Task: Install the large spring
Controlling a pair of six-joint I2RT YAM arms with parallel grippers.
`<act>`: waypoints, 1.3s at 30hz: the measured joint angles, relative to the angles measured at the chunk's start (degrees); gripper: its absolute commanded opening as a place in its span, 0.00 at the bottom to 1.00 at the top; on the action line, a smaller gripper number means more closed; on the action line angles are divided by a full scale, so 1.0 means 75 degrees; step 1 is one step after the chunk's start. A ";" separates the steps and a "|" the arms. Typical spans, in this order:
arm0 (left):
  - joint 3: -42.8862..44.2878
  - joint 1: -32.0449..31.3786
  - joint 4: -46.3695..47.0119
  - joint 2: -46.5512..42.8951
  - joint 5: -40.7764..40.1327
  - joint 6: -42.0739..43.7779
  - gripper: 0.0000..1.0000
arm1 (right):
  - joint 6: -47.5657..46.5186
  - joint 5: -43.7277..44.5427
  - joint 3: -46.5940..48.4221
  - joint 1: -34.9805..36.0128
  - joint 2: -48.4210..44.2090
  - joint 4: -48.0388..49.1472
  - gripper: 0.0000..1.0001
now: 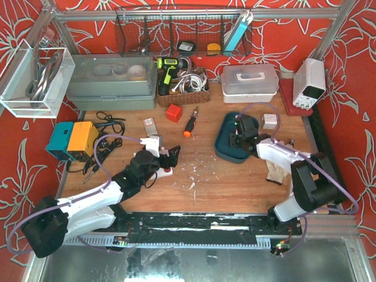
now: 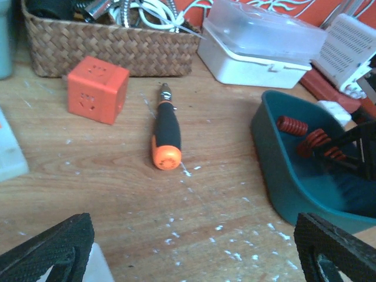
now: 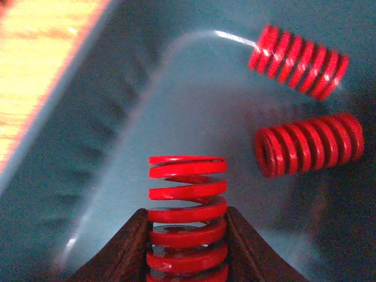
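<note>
My right gripper (image 3: pixel 187 214) is shut on a large red coil spring (image 3: pixel 187 200), which stands up between its dark fingers (image 3: pixel 126 249) inside the teal tray (image 3: pixel 117 117). Two more red springs (image 3: pixel 296 59) (image 3: pixel 308 144) lie on their sides on the tray floor further in. From above, the right gripper (image 1: pixel 238 136) reaches into the teal tray (image 1: pixel 226 151) at centre right. My left gripper (image 2: pixel 194 241) stands open over bare wood with nothing between its fingers; from above, the left gripper (image 1: pixel 167 160) is left of centre. Its view shows the tray (image 2: pixel 282 176) with the held spring (image 2: pixel 314 141).
An orange-handled screwdriver (image 2: pixel 166 136) and an orange cube (image 2: pixel 97 89) lie on the table ahead of the left gripper. Behind them are a wicker basket (image 2: pixel 111 44) and a white lidded box (image 2: pixel 258 47). A white block (image 1: pixel 166 171) lies under the left gripper.
</note>
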 measured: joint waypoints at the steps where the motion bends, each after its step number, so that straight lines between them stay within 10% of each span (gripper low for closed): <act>1: 0.0020 0.0000 -0.0015 0.0009 0.0087 -0.0047 0.87 | -0.0096 0.0038 -0.0044 0.0082 -0.0178 0.0058 0.11; 14: 0.1920 0.0108 -0.1489 0.0096 0.1498 -0.1291 0.57 | -0.1635 -0.0087 -0.1486 0.1935 -0.2734 0.2401 0.05; 39: 0.3829 0.0548 -0.2952 0.1673 0.5164 -0.2157 0.47 | -0.3558 -0.0828 -0.2259 0.3946 -0.3150 0.4826 0.04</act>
